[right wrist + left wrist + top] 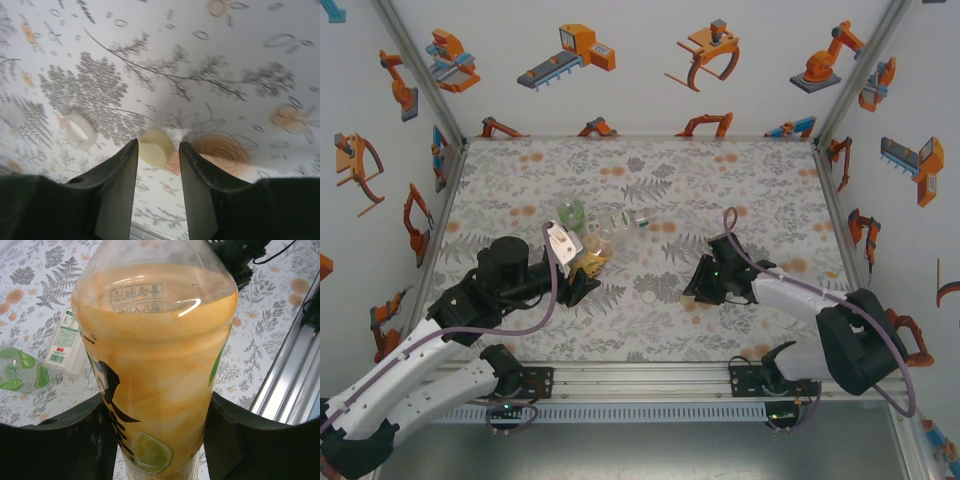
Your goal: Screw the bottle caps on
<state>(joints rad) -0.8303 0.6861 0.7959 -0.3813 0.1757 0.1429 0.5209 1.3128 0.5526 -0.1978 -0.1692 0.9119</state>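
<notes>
My left gripper [157, 440] is shut on the amber bottle [155, 355], one black finger on each side of its yellow label with a lime slice. From above, this bottle [592, 262] is held left of the table's middle by the left gripper [582, 272]. Behind it lie the clear bottle with a green-white label [625, 222] and the squat green-tinted bottle [570, 213]. My right gripper [158, 143] stands open low over the table. A pale yellow bottle cap [156, 147] sits between its fingertips, against the left one, with a gap to the right one. A whitish cap [78, 131] lies to its left.
The floral tablecloth [650, 320] covers the table, with white walls on three sides. An aluminium rail [640, 375] runs along the near edge by the arm bases. In the left wrist view the clear bottle [65, 342] and green bottle [20, 372] lie at the left.
</notes>
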